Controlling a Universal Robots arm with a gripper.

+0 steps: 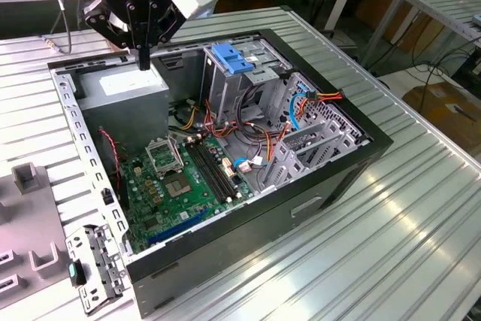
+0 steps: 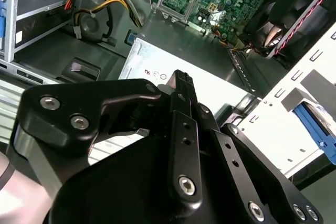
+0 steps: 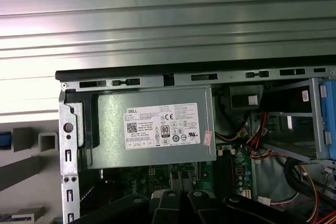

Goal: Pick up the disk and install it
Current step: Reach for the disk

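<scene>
Disk: only a blue rail edge shows in the second wrist view, outside the computer case, behind a grey holder block. Whether this edge belongs to the disk cannot be told for sure.
Gripper: fingers together, nothing between them, pointing down just above the power supply.
Power supply: grey box with a white sticker, in the case corner below the gripper.
Drive cage: upright metal frame with a blue handle on top, well apart from the gripper.
Motherboard: green, flat on the case floor.
Computer case: black, lying open on the ribbed metal table.
</scene>
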